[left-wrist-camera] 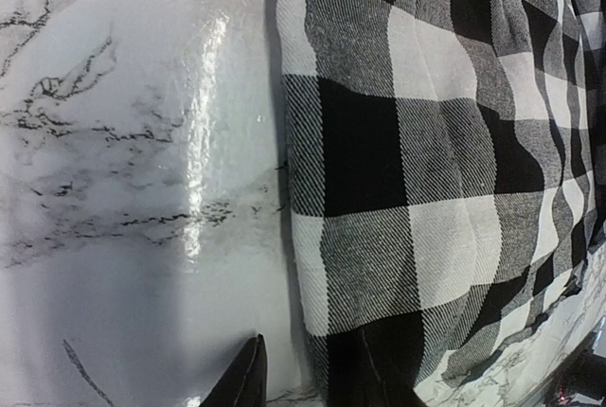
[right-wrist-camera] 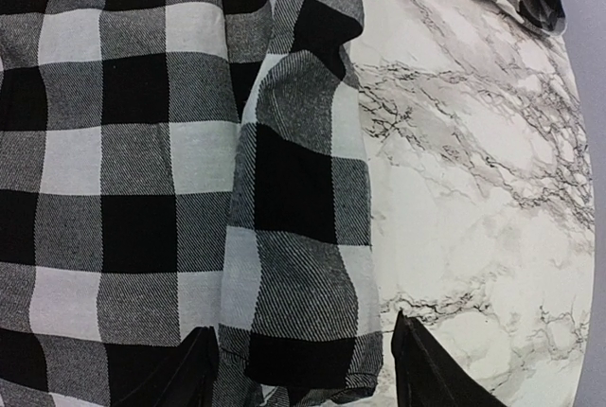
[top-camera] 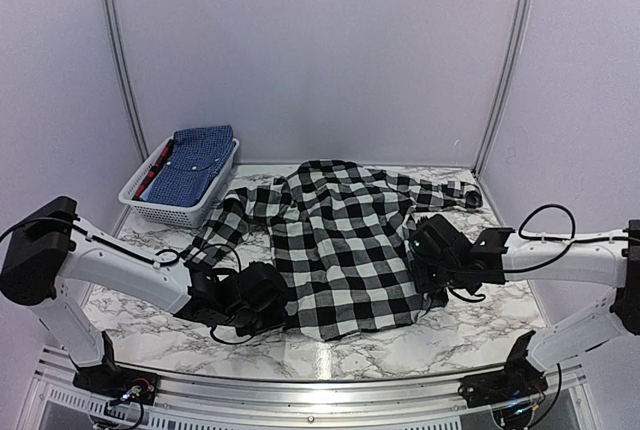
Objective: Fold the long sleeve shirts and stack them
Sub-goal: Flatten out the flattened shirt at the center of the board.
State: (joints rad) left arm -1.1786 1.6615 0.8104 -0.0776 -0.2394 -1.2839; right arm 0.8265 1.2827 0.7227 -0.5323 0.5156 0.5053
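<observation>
- Marble-patterned table [top-camera: 480,335] carries the black-and-white checked shirt [top-camera: 340,250], spread out at its middle between both arms.
- Left gripper [left-wrist-camera: 308,379] is partly open, its fingers astride the shirt's left edge, one over bare marble.
- Right gripper [right-wrist-camera: 303,374] straddles the shirt's folded right edge; I cannot tell whether it pinches it.
- Blue shirt [top-camera: 200,160] lies in the white basket [top-camera: 160,212] at far left.

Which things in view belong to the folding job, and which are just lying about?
Job: checked shirt, spread on the table; blue shirt, in the basket; left tool and right tool, at the checked shirt's sides.
Lying about: the basket itself; the table.
</observation>
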